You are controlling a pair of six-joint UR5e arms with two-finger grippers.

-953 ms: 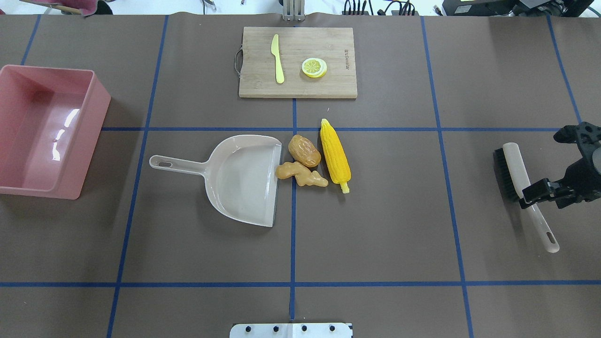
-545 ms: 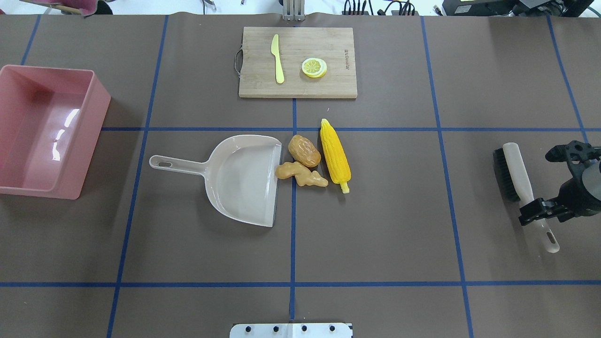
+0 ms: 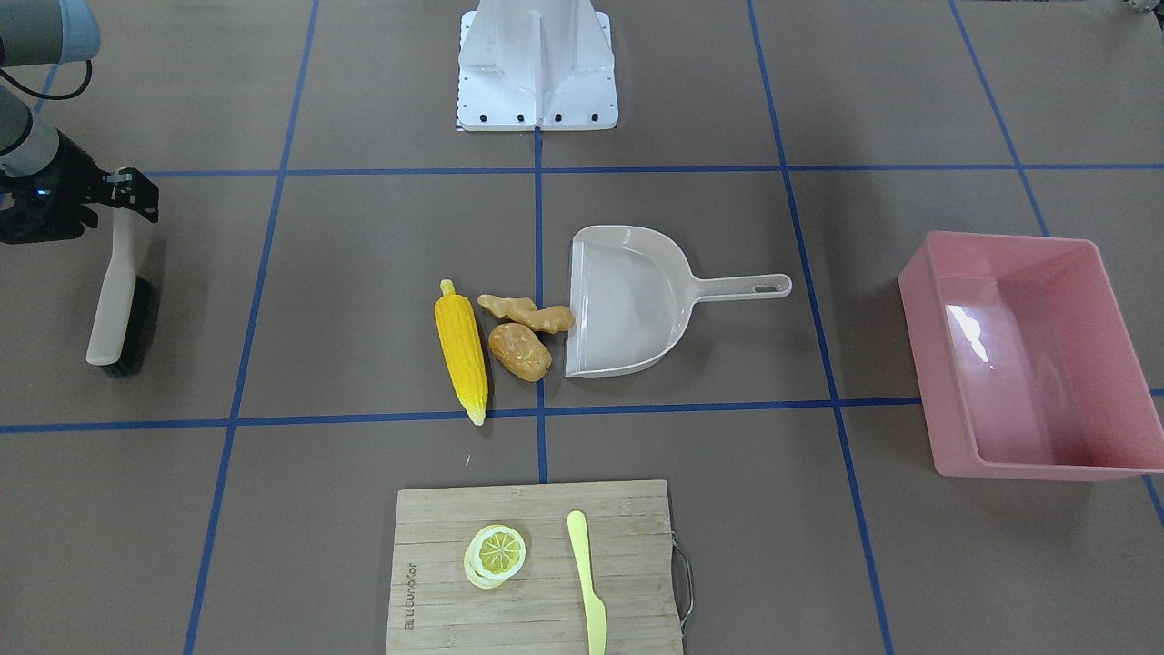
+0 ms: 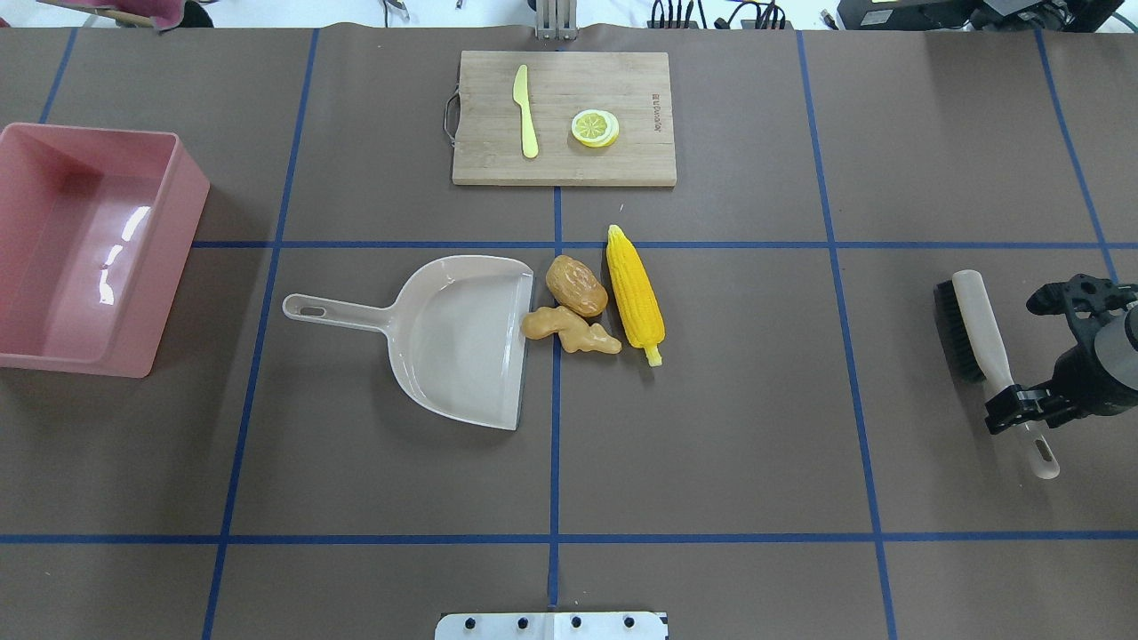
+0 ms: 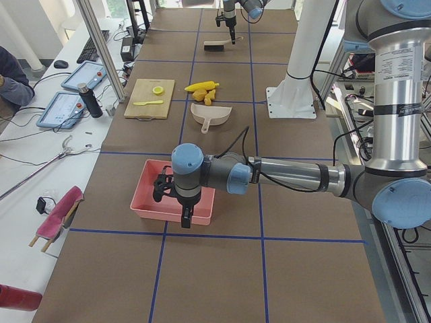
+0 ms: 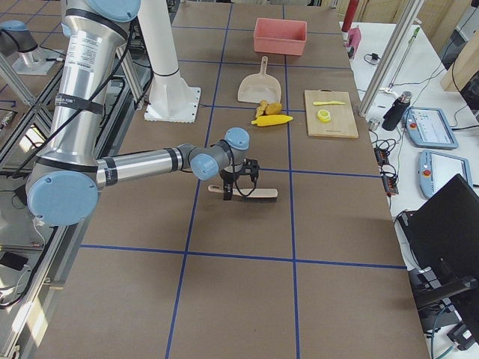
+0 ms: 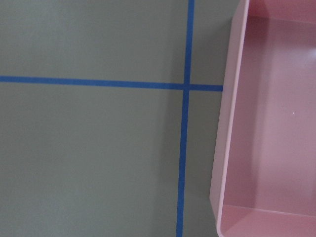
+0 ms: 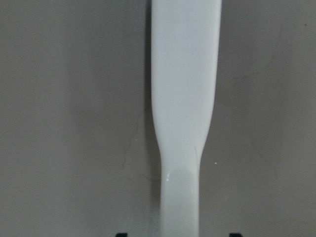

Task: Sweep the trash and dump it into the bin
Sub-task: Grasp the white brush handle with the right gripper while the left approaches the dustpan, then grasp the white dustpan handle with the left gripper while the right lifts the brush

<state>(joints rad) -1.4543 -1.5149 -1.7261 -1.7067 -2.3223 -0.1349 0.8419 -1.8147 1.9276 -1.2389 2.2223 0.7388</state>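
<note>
Judged to be at the very start: no sweeping done, no dumping done. Find all the trash out on the bare bench [image 4: 711, 444] at its middle: corn cob [image 4: 635, 293], ginger root [image 4: 569, 329] and potato [image 4: 576, 284] bunched just off the open lip of the dustpan [image 4: 462, 342], the ginger root touching or nearly touching that lip, and nothing inside the pan. Look to the bench's edge on the robot's left for the bin [image 4: 182, 231], empty as far as can be seen and well apart from the dustpan. Near the opposite edge, see the brush [image 4: 973, 324] lying flat, with the right gripper [image 4: 1022, 407] down over its handle, fingers [image 4: 1005, 411] spread to either side with a gap on both sides in the wrist view, so apart and not yet clamped. Note the left gripper [image 5: 183, 214] hanging by the bin's rim, shown only from the side camera; cannot tell whether its fingers are apart or closed. Left to do, on this reading: close on the brush, take hold of the dustpan, sweep the three pieces in, carry and tip into the bin. As for writing: only a small dark stamp near one short side of the cutting board [image 4: 622, 80] at the far edge, too small to read; none visible on the knife [image 4: 526, 111] or lemon slice [image 4: 595, 127] lying on it.
</note>
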